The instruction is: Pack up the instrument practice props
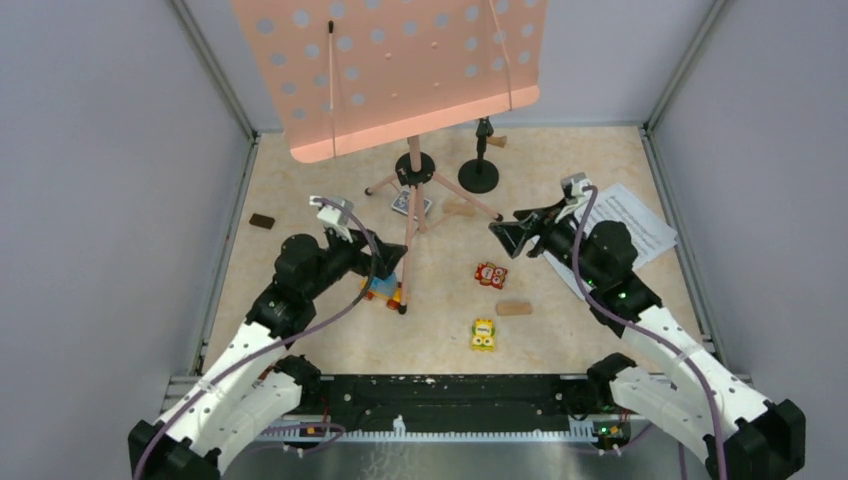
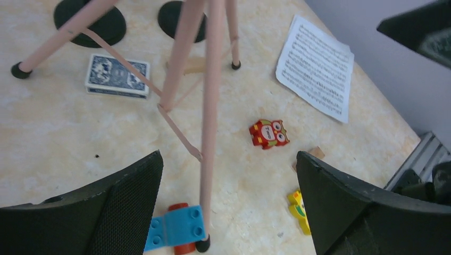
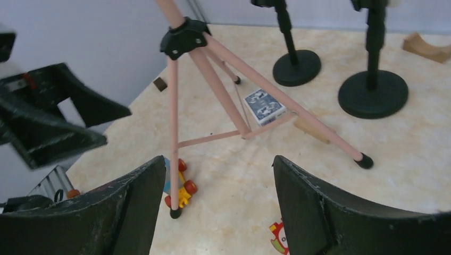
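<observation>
Tabletop [image 1: 560,340]: pink stand [image 1: 400,70] upright, vert. axis

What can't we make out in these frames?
Desk: top view, upper edge cuts it off.
Sheet music: top view, right arm covers part of it.
Mic holders: right wrist, upper edge cuts their tops.
Blue car: left wrist, bottom edge and tripod leg hide part.
</observation>
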